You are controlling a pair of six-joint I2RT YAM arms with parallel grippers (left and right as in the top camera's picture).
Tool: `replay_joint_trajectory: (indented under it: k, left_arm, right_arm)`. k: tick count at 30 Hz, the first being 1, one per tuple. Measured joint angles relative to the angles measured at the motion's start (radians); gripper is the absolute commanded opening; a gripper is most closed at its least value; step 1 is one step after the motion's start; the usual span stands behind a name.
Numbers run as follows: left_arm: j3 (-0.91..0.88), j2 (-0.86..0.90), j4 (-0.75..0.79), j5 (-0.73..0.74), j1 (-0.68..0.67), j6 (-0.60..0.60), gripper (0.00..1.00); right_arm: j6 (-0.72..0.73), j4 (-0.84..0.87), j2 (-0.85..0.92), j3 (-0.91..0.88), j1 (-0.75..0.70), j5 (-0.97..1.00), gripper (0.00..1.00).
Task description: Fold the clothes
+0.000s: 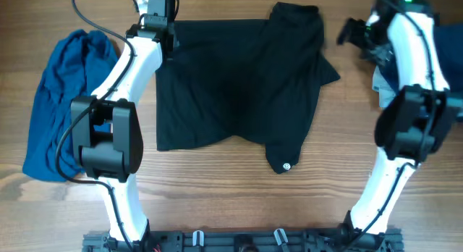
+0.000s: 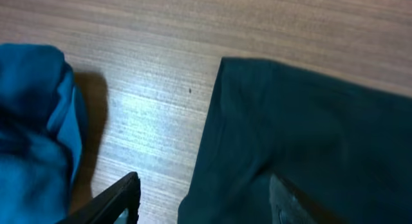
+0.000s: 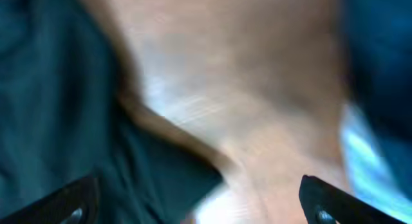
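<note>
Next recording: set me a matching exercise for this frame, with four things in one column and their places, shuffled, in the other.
Things:
1. black cloth garment
2. crumpled blue cloth garment
3. left gripper
4. right gripper

Places:
a. over the wooden table, beside the black garment's right edge
b. spread across the table's middle
c. at the black garment's far left corner
d. heaped on the table's left side

Pairs: 1-b, 2-d, 3-c, 4-a.
</note>
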Motion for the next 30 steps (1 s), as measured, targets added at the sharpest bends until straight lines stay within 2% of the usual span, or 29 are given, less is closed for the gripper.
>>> replay_joint_trajectory:
  k: [3,7,14,17,24,27,28,30]
  left_arm:
    - [0.0,0.0,-0.004,0.006,0.0,0.0,0.66]
    - [0.0,0.0,-0.004,0.012,0.0,0.0,0.7]
    - [0.0,0.0,-0.037,0.02,0.0,0.0,0.7]
    - [0.0,0.0,-0.044,0.02,0.0,0.0,0.7]
    - [0.0,0.0,-0.066,0.02,0.0,0.0,0.7]
    - [0.0,0.0,-0.075,0.02,0.0,0.0,0.7]
    - [0.0,0.0,-0.076,0.02,0.0,0.0,0.7]
    - [0.0,0.0,-0.075,0.02,0.0,0.0,0.7]
  right_arm:
    - [0.016,-0.019,-0.006,-0.013,-0.017,-0.009,0.7]
    - [0.003,0.011,-0.006,-0.074,0.006,-0.041,0.53]
    - [-0.075,0.085,-0.006,-0.203,0.035,-0.151,0.53]
    - [-0.131,0.154,-0.006,-0.246,0.034,-0.194,0.5]
    - [-0.23,0.243,-0.006,-0.322,0.034,-0.22,0.48]
    - [-0.262,0.266,-0.006,-0.344,0.034,-0.22,0.26]
    - [-0.269,0.268,-0.006,-0.347,0.034,-0.219,0.16]
    - [-0.286,0.27,-0.006,-0.352,0.034,-0.216,0.07]
